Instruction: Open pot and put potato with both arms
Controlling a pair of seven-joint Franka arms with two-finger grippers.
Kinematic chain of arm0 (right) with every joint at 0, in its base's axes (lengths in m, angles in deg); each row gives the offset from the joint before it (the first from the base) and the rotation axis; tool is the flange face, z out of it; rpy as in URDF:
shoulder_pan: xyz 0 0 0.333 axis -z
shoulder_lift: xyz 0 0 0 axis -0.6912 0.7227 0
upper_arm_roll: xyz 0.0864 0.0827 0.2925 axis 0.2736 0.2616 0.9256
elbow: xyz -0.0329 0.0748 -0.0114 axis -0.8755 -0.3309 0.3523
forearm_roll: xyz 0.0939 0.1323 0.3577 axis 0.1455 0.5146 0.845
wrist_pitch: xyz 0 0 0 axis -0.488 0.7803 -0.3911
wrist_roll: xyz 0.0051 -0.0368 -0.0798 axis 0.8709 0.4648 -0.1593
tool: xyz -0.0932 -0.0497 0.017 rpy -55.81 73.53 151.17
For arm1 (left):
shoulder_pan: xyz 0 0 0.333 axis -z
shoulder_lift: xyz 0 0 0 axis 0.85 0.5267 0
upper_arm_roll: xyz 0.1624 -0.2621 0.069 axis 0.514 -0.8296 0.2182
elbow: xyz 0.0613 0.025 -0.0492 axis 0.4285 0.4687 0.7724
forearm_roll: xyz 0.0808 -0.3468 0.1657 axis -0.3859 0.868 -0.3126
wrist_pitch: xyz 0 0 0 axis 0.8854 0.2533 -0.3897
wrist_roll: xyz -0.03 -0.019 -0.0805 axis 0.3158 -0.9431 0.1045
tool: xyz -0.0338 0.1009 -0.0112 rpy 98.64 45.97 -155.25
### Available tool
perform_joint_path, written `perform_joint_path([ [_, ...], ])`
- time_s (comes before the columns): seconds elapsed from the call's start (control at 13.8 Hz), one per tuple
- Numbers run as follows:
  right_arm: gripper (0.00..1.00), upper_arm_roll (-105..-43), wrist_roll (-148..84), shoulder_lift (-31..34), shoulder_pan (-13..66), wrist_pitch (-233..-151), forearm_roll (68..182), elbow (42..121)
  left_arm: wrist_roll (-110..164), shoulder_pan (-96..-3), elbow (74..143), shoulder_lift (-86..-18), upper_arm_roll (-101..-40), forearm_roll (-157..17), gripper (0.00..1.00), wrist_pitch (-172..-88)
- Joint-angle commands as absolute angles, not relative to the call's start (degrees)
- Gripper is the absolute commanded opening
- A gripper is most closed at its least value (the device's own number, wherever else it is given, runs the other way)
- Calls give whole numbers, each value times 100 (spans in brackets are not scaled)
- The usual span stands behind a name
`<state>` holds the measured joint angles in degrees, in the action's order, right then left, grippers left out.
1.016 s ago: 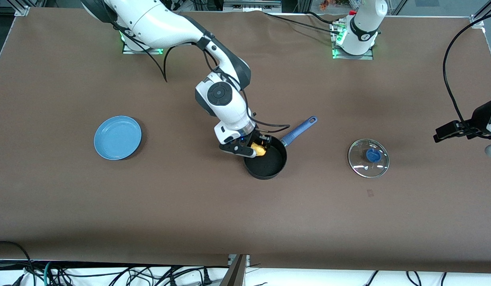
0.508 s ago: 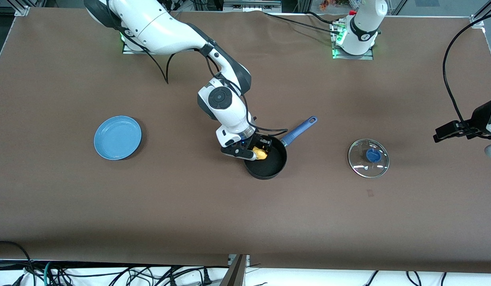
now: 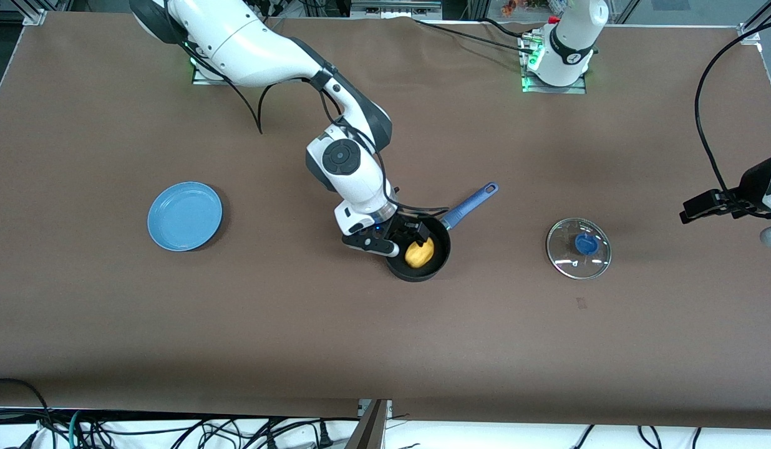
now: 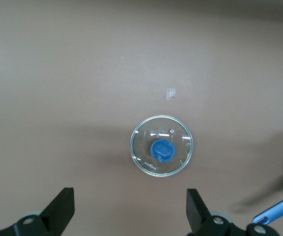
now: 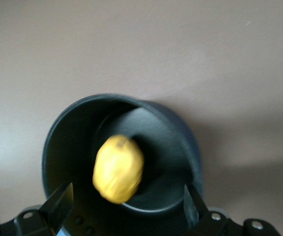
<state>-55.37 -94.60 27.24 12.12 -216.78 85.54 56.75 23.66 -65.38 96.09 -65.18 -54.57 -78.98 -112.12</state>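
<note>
The potato lies inside the pot at mid-table, under the right gripper, whose fingers are spread wide. The left gripper, also wide, waits above the lid near the left arm's table edge

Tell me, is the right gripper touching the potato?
Apart. The right wrist view shows the potato inside the pot, clear of the right gripper's open fingers.

Right end effector over pot mouth
</note>
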Motion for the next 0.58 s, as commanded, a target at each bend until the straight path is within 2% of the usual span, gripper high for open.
perform_joint_path([
  [0.0,100,-5552,-8853,2443,1418,-20517,8522,5346,2292,-6516,9588,-6614,-5426,-7757,100,-11212],
  [0.29,100,-5552,-7220,1794,2103,-19067,8504,5310,2292,-6516,9596,-6649,-5426,-7757,100,-11203],
  [0.51,100,-5928,-5761,1179,2718,-17932,8522,5319,2292,-6516,9631,-6667,-5426,-7757,100,-11194],
])
